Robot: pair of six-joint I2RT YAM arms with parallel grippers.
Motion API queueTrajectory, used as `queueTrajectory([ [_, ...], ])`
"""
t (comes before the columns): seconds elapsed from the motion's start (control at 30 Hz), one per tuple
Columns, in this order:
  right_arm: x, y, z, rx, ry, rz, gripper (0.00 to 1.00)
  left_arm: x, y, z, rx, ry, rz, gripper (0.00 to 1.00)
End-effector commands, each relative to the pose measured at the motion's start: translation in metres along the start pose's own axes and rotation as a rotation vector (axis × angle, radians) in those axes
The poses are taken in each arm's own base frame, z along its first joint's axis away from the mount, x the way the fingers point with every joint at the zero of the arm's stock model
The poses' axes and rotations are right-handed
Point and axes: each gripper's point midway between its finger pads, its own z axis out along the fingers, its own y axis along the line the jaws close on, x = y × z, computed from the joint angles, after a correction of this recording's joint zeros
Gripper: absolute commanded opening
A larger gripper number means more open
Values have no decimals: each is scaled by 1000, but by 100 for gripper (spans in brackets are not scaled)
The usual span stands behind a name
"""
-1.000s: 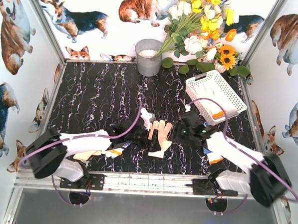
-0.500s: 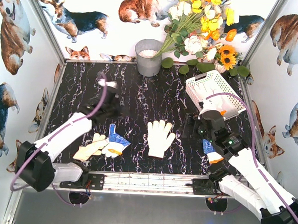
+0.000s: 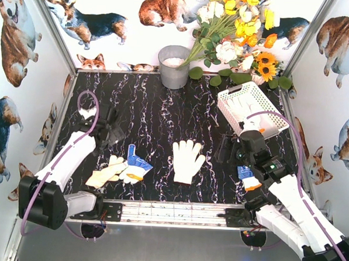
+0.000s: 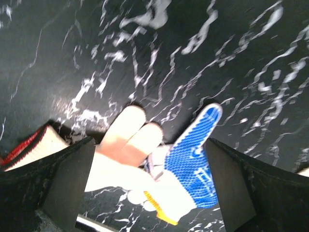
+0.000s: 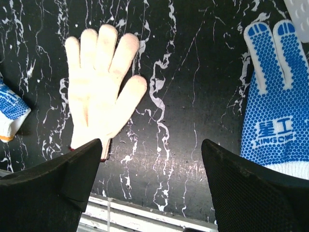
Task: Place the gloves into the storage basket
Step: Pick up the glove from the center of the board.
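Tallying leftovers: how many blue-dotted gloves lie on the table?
2. Left blue-dotted glove lies against the cream glove; right blue-dotted glove beside the right arm. The basket may hide more.

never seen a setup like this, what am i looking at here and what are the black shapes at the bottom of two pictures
Two robot arms are bolted at the near edge of a black table. The wide picture is from a fixed camera above and behind them. The other two are from a camera on each wrist; the black shapes are that arm's own claw fingers. The left claw and right claw are both open and hold nothing. On the table lie a white glove, a blue dotted glove overlapping a cream glove, and a second blue glove by the right arm. The white basket at the back right has gloves in it. A grey bucket and flowers stand behind.
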Motion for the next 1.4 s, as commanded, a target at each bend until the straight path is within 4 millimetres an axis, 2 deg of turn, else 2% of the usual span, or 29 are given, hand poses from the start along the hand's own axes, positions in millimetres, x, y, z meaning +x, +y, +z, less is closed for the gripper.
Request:
queueTrajectory([
  [0.0, -2, 7, 1, -44, -24, 43, 86, 33, 23, 10, -72, 85, -128, 88],
  [0.13, 2, 5, 5, -37, -22, 59, 85, 50, 37, 12, -118, 111, -198, 87],
  [0.17, 2, 5, 6, -34, -21, 63, 85, 60, 47, 16, -150, 127, -199, 87],
  [0.3, 6, 3, 6, -35, -21, 71, 84, 67, 71, 12, -266, 113, -274, 86],
  [0.43, 11, -1, 6, -23, -21, 80, 84, 75, 84, 13, -332, 120, -317, 85],
  [0.53, 12, -2, 6, -21, -24, 87, 84, 85, 87, 18, -345, 142, -343, 81],
  [0.63, 13, -3, 5, -19, -22, 83, 84, 93, 79, 27, -289, 164, -352, 75],
  [0.77, 16, -4, 5, -18, -14, 81, 84, 97, 73, 32, -256, 180, -361, 60],
  [0.9, 20, -6, 4, -14, -8, 89, 83, 91, 75, 28, -267, 156, -352, 42],
  [1.0, 20, -6, 2, -18, -13, 98, 83, 79, 74, 23, -254, 113, -350, 31],
  [1.2, 18, -5, -5, -25, -33, 120, 83, 56, 68, 12, -197, 28, -340, 3],
  [1.23, 17, -5, -6, -26, -37, 122, 83, 53, 67, 10, -188, 16, -339, 0],
  [1.37, 16, -5, -10, -30, -48, 133, 83, 36, 62, 0, -150, -35, -311, 0],
])
